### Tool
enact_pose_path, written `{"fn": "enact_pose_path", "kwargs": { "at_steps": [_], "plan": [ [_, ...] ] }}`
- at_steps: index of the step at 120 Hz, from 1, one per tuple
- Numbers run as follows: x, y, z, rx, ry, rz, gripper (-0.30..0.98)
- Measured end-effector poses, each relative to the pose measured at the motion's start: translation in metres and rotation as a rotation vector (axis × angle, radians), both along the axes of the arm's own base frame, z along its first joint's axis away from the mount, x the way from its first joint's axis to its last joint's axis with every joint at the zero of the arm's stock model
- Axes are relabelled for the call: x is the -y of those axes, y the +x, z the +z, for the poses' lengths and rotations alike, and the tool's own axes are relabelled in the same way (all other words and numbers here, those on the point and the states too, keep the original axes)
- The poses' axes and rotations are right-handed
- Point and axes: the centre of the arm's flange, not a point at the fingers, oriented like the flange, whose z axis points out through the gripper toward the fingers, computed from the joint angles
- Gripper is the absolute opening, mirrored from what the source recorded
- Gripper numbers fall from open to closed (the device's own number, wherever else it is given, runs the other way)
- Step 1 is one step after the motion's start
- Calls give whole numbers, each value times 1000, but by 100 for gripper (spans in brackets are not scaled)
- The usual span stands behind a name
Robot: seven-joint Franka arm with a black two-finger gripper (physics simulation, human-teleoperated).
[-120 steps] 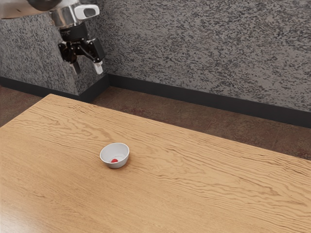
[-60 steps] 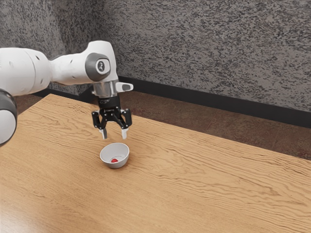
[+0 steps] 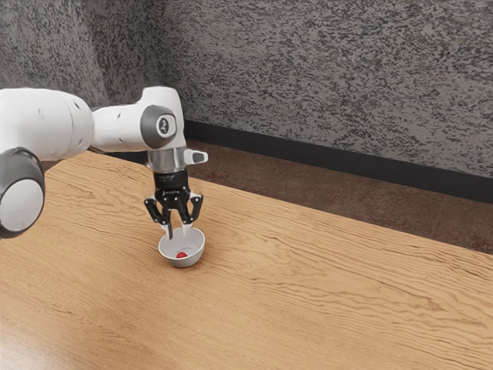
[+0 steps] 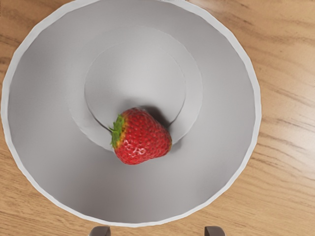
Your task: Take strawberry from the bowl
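Note:
In the exterior view my gripper points down at the bowl's far part, its two fingertips apart with nothing between them. The white bowl stands upright on the table, and the red strawberry lies inside it. From the wrist view, the strawberry rests on its side, green leaves at one end, partly on the bowl's flat bottom and against its sloping wall. The bowl surrounds it with a pale rim. Both tips of my open gripper show just outside that rim, well apart.
The wooden table extends around the bowl and toward the exterior view's right. Behind the table's far edge are a brown floor and a grey patterned wall. The white arm reaches over the table from the exterior view's left.
The arm has swung in over the table from the exterior view's upper left, and my hand has then lowered to the bowl. The fingertips look closer together than half a second ago. Bowl and strawberry have stayed put.

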Motion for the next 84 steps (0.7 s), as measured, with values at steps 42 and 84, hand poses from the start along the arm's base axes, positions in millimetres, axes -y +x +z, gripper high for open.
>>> {"fn": "enact_pose_path", "kwargs": {
  "at_steps": [42,84],
  "plan": [
    [6,2,-21,-33,1,96,22],
    [-10,7,-49,-74,50,153,23]
  ]
}}
